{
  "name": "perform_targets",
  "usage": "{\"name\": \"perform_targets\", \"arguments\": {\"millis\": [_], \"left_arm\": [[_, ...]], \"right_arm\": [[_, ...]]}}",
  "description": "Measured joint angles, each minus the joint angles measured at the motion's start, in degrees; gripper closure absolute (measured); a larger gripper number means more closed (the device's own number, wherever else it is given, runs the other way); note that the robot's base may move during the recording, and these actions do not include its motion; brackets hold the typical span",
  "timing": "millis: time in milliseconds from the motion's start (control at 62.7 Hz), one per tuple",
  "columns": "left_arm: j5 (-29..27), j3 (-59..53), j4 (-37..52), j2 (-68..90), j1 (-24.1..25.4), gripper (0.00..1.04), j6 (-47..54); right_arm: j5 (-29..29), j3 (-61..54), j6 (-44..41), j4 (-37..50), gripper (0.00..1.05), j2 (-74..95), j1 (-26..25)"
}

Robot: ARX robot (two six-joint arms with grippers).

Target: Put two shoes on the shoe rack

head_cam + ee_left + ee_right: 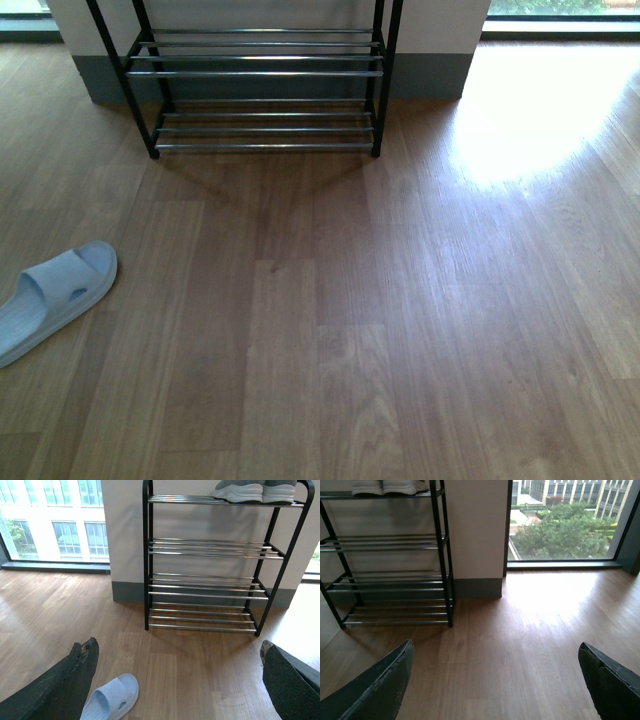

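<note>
**Fingers Held Wide, One Sandal Waiting on the Floor**

The left fingers (70, 685) are spread wide, with nothing held between them. The right fingers (380, 685) are parted just as widely and are likewise unloaded. This wide stance is judged to be a readiness for a pick, since no shoe is gripped.

Just beside one of the left fingers, and lower than it, a pale blue slide sandal (112, 700) is seen lying flat on the wooden floor (330, 330), sole down. It is not touched by either finger. No sandal is shown near the right fingers, so it is taken to be the left arm's object.

The sandal's long axis is set at a slant to the shoe rack (148, 555), not square to it. The strap sits toward the end turned toward the rack. The bare footbed end, judged to be the heel, is turned away from the rack.

Well beyond both fingers the rack is stood against a pale wall (475, 530), beside a window (565, 525). On its top shelf a pair of grey sneakers (250, 492) is set side by side. No shoe is seen on the tiers beneath.
</note>
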Motion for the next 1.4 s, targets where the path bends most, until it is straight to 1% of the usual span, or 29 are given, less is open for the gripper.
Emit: {"name": "perform_targets", "arguments": {"millis": [1404], "left_arm": [[-0.02, 0.0, -0.02, 0.0, 0.0, 0.09, 0.0]], "right_arm": [[-0.22, 0.0, 0.0, -0.04, 0.09, 0.02, -0.02]]}}
